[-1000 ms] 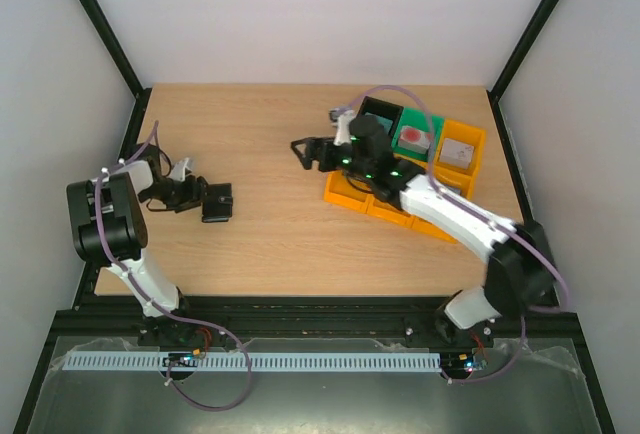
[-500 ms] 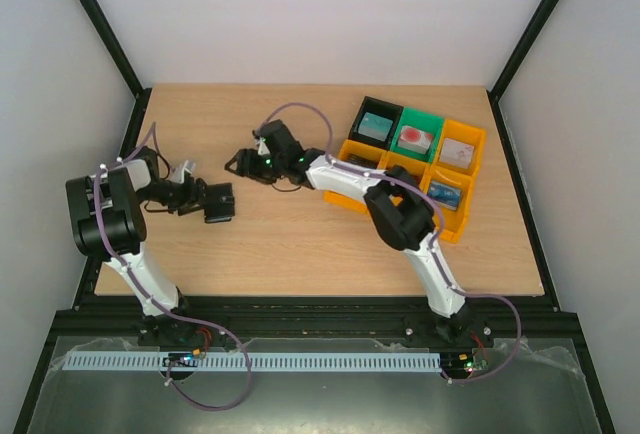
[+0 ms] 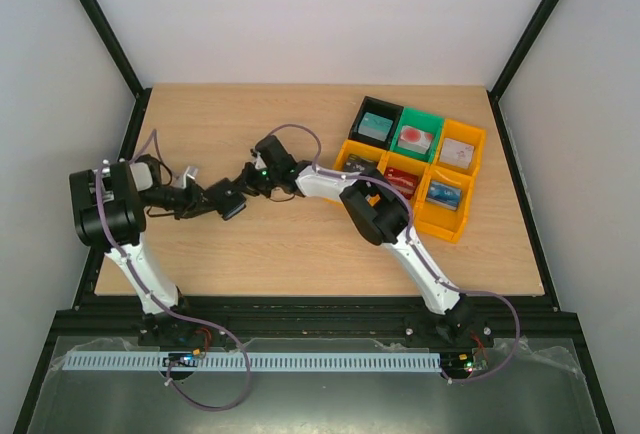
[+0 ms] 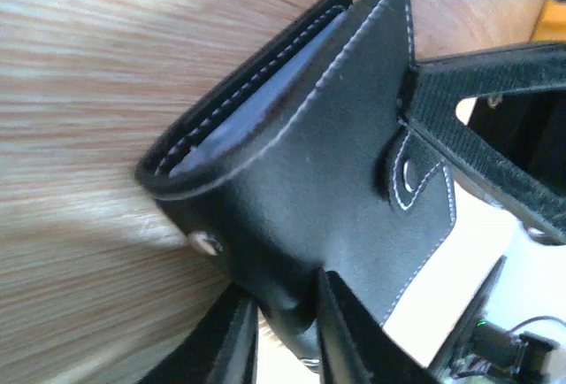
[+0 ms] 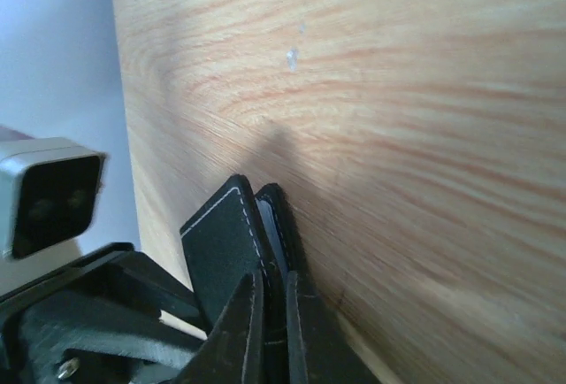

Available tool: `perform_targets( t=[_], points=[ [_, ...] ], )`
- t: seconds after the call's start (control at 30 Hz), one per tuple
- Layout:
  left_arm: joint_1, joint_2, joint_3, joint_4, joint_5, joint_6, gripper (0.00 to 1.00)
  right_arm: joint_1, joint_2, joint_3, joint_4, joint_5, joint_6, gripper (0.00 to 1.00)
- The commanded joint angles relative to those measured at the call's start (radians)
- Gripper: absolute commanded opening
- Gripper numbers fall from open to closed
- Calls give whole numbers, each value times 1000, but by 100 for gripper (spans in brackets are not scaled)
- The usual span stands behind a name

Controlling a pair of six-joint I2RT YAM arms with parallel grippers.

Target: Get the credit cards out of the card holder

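The black card holder (image 3: 237,204) sits left of the table's middle, held between my two grippers. My left gripper (image 3: 221,198) is shut on its lower edge, and its fingers (image 4: 237,341) clamp the black leather. In the left wrist view the card holder (image 4: 301,172) fills the frame, with white stitching and a snap tab (image 4: 412,172). My right gripper (image 3: 250,181) comes from the right and is shut on one leaf of the card holder (image 5: 276,216). The outer flap (image 5: 223,247) stands just left of its fingers (image 5: 242,335). The credit cards are hidden; only a blue-grey inner face (image 4: 256,105) shows.
Plastic bins stand at the back right: black (image 3: 362,107), green (image 3: 419,117) and yellow (image 3: 476,159), holding flat packets. Bare wooden table (image 3: 200,124) lies behind and in front of the grippers. Black frame posts run along both sides.
My right arm swung left from the bins to the card holder and shut on its edge. My left gripper tightened and carried the holder slightly to the right, tilted.
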Motion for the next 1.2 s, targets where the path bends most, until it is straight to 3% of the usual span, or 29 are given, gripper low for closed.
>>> perform_targets(
  t=[0.0,0.1,0.3,0.4,0.43,0.57,0.6,0.9,1.0,1.07,1.17],
  points=[
    [-18,82,-9,3,-8,15,10,15,42,48,125,-89,80,2],
    [-18,73,13,-11,57,39,2,9,39,81,144,-124,52,2],
    [-17,-12,54,5,61,21,2,-27,-29,95,155,-181,-51,2],
    [-18,-74,101,-35,140,62,2,-46,-94,108,108,-187,-149,2],
    [-18,-90,129,-61,166,80,6,-53,-122,115,77,-180,-194,2],
    [-18,-187,236,-133,212,108,61,-88,-236,121,62,-190,-232,2],
    [-18,-227,249,-126,215,94,66,-96,-266,121,66,-193,-236,2],
    [-17,-511,395,15,388,-37,91,-134,-491,91,168,-205,-215,2],
    [-21,-634,374,348,457,-327,93,-137,-540,149,199,-213,-209,2],
    [-32,-695,366,579,417,-496,95,-137,-576,176,234,-220,-214,2],
    [-76,-704,392,719,339,-695,97,-139,-627,186,286,-205,-246,2]
  ],
)
